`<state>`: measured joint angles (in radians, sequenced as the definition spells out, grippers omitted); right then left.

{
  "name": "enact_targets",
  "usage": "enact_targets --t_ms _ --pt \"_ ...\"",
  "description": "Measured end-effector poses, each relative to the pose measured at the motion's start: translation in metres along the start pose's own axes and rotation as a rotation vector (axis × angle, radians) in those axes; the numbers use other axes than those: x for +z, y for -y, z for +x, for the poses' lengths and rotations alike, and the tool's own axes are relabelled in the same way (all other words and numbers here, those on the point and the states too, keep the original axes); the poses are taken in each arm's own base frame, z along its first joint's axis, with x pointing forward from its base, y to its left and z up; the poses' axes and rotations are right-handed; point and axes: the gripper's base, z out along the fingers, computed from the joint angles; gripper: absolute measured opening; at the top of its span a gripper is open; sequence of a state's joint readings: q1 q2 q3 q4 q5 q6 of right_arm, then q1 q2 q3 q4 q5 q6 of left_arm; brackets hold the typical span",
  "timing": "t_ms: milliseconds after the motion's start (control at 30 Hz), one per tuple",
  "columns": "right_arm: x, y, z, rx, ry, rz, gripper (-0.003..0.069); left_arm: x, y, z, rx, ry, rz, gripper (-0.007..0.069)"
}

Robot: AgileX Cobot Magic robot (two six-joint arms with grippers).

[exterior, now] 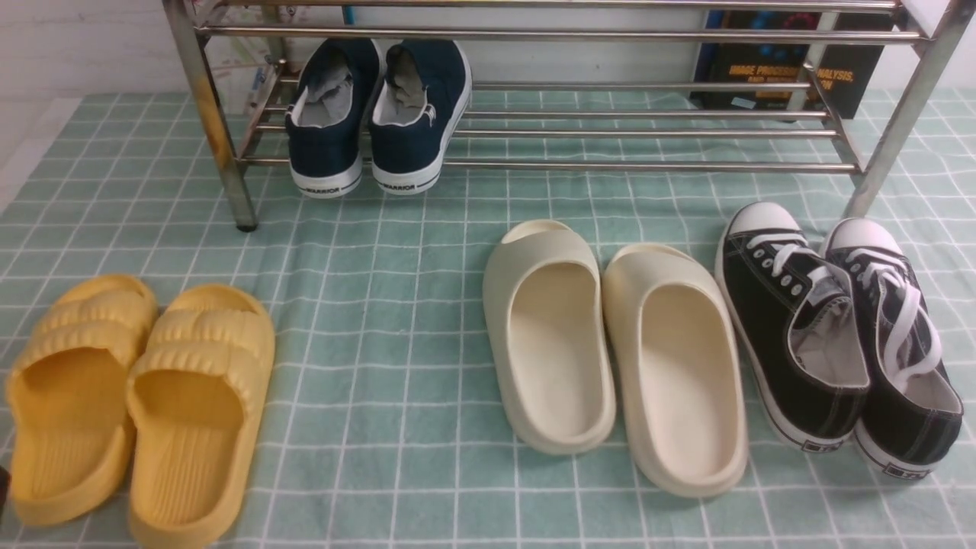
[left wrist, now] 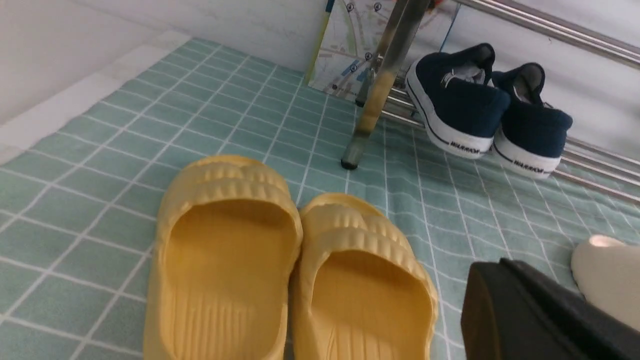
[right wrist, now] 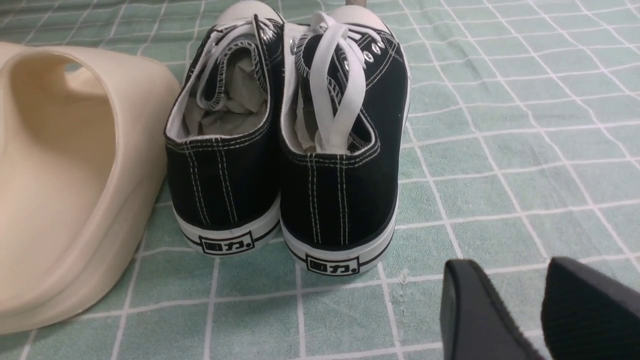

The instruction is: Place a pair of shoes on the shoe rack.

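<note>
The pair of shoes, two navy slip-ons (exterior: 324, 114) (exterior: 419, 114) with white soles, stands side by side on the lowest shelf of the steel shoe rack (exterior: 610, 34), at its left end, heels toward me. They also show in the left wrist view (left wrist: 460, 107), next to the rust-stained leg (left wrist: 377, 85). My left gripper (left wrist: 500, 270) is shut and empty, low above the cloth beside the yellow slides. My right gripper (right wrist: 510, 280) is open and empty, on the heel side of the black sneakers. Neither gripper shows in the front view.
Yellow slides (exterior: 137, 396) lie at the front left, cream slides (exterior: 610, 351) in the middle, and black lace-up sneakers (exterior: 839, 335) at the right, all on a green checked cloth (exterior: 381, 305). A dark book (exterior: 785, 69) leans behind the rack.
</note>
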<state>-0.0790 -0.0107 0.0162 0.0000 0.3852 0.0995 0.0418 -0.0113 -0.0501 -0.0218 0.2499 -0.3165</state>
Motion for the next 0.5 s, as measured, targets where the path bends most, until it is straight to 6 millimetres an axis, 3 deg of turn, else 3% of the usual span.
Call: enact_targets --t_ms 200,500 --pt "0.0 0.0 0.0 0.0 0.0 0.0 0.0246 0.004 -0.004 0.021 -0.01 -0.086 0.033 -0.0013" --pt "0.0 0.0 0.0 0.0 0.0 0.0 0.0246 0.005 -0.005 0.028 -0.001 -0.119 0.034 -0.0013"
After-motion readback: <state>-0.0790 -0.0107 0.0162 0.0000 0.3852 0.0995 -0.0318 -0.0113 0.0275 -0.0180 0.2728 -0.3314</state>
